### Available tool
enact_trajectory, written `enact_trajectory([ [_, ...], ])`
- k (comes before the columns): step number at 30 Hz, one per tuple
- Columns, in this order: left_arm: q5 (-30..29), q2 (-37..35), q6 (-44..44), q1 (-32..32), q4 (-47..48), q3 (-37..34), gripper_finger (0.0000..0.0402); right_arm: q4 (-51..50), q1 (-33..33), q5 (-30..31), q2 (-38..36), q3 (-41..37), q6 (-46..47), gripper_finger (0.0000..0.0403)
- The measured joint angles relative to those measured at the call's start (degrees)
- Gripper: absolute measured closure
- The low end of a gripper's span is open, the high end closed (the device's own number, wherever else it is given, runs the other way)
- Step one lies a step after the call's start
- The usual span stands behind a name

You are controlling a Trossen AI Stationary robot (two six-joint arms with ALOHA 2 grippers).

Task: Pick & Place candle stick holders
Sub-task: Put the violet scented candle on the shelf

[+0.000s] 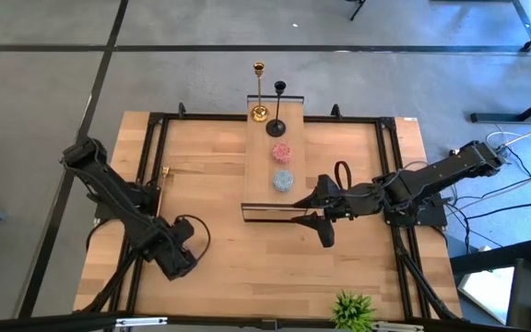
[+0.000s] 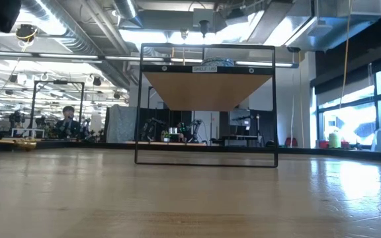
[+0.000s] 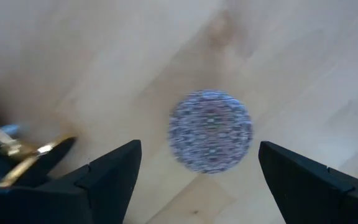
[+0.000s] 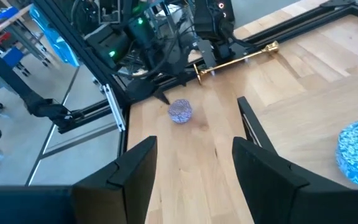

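Note:
One gold candlestick (image 1: 259, 92) and the black candlestick (image 1: 278, 109) stand upright on their round bases at the far end of a raised wooden shelf (image 1: 261, 198). The second gold candlestick (image 4: 235, 57) lies on its side on the table near the left edge; it also shows in the low view (image 2: 12, 141). My left gripper (image 3: 197, 162) is open, pointing down over a speckled blue round thing (image 3: 210, 130) on the table, near the lying candlestick (image 3: 17, 152). My right gripper (image 4: 194, 155) is open and empty beside the shelf's near right corner (image 1: 313, 219).
A pink disc (image 1: 281, 150) and a blue disc (image 1: 283, 180) lie on the shelf. The shelf's black frame (image 2: 207, 106) stands mid-table. A small green plant (image 1: 351, 309) sits at the near edge. A black rail frame (image 1: 155, 129) runs round the table. A person (image 2: 67, 120) shows far behind.

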State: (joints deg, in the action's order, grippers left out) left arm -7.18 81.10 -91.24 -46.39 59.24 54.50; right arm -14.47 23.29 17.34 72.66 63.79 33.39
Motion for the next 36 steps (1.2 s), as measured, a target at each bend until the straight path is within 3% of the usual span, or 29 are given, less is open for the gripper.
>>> enact_trajectory([
  [11, 1.17, 9.76, 5.43, 0.00, -2.57, 1.73, 0.0079, -1.19, 0.00, -0.02, 0.00, 0.00, 0.02, 0.0190],
  [36, 1.20, 13.01, 4.95, 0.79, -8.17, 1.92, 0.0079, -0.36, -1.18, -1.09, 0.00, 0.00, 0.22, 0.0189],
])
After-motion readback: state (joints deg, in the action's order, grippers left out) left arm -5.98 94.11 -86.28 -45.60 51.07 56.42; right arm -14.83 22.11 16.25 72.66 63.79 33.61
